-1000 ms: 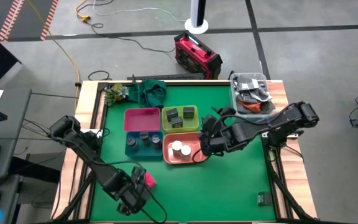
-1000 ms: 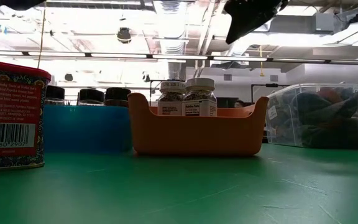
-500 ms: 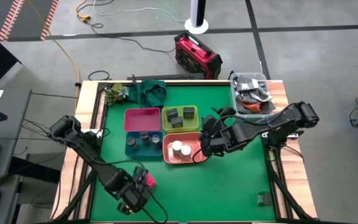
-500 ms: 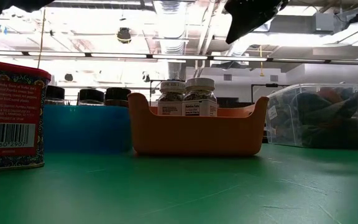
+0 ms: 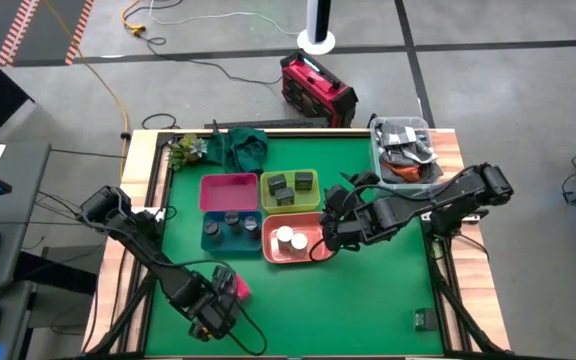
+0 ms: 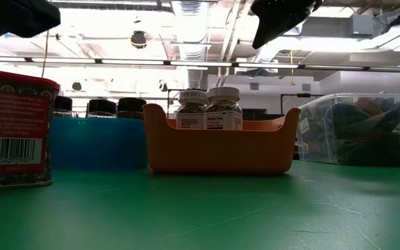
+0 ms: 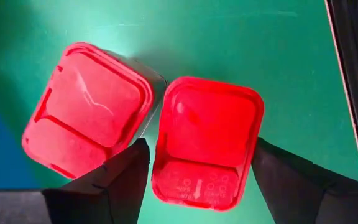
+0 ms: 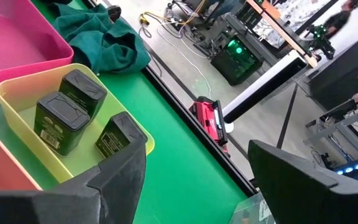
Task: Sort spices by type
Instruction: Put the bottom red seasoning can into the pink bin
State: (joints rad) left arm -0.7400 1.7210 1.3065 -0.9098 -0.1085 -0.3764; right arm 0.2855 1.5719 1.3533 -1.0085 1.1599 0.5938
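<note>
Two bright pink square packets (image 5: 236,288) stand side by side on the green table near its near-left corner. One shows as a red tin (image 6: 16,128) in the low view. My left gripper (image 7: 201,149) is above them, pointing down, with a finger on either side of one packet (image 7: 207,143); the other packet (image 7: 89,118) stands just beside it. My right gripper (image 5: 330,238) is open with nothing in it and hovers over the right end of the orange bin (image 5: 308,252). That bin holds two white-topped round jars (image 6: 210,107). My left gripper has one pink packet between its two open fingers, which come from above and point down. The fingers (image 7: 129,171) are on two opposite sides of the packet's top end (image 7: 166,155), not yet closed on it. The packet stands upright with its base on the table.
A pink bin (image 5: 228,190), a yellow bin (image 5: 290,188) with dark grey square jars (image 8: 61,121) and a blue bin (image 5: 230,228) with grey round jars sit in a block at mid-table. A clear tub (image 5: 405,150) stands far right and a green cloth (image 5: 243,145) far left. Bare mat lies along the near edge.
My left gripper has come down over the pink packets and now shows larger at the low view's upper left. The packet seen there has turned a little on the table.
</note>
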